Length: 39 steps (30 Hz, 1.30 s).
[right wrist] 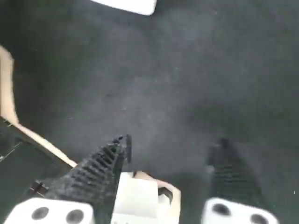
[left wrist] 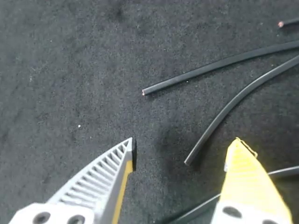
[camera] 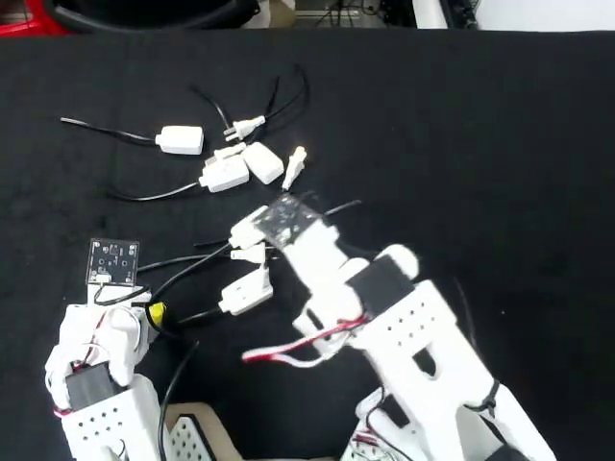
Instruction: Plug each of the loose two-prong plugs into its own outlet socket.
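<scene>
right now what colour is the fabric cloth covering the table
Black; the fabric cloth shows best in the high view.

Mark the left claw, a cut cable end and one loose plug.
left claw (left wrist: 184, 140): left wrist view, between fingertips.
cut cable end (left wrist: 145, 92): left wrist view, copper tip.
loose plug (camera: 292, 171): high view, white body.

I seem to be working at a bench in a robotics lab or a maker's workshop. A black felt-like cloth (camera: 519, 134) covers the whole table. My two white printed-plastic arms (camera: 423, 336) stand at its near edge, their red and white wiring (camera: 288, 353) left bare. Small white plastic plugs and socket blocks (camera: 231, 173) lie scattered on the cloth. Their thin black cables (left wrist: 205, 73) are cut short, and copper shows at the ends. A small square black circuit board (camera: 113, 261) lies flat by my left arm. Past the far edge of the table is a tangle of dark cords (camera: 336, 12).
</scene>
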Each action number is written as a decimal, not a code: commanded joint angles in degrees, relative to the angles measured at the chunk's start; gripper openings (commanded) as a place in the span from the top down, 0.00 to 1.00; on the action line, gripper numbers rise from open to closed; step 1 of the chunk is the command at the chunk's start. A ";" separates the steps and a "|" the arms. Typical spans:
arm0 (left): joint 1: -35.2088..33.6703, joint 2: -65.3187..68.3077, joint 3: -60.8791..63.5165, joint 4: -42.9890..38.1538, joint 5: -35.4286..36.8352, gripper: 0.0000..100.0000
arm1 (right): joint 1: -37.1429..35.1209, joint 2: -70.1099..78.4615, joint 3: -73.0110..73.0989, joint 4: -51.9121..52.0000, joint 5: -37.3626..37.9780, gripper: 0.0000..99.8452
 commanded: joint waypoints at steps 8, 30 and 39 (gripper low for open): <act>0.04 -0.35 1.10 0.09 0.26 0.69 | 18.81 -1.36 2.33 -9.58 4.66 0.95; 38.64 21.71 -17.54 -10.46 -3.25 0.69 | 33.76 -0.92 7.69 -24.44 11.96 0.95; 41.54 63.74 -35.47 -18.99 -10.11 0.69 | 33.76 -0.92 7.69 -24.62 11.96 0.95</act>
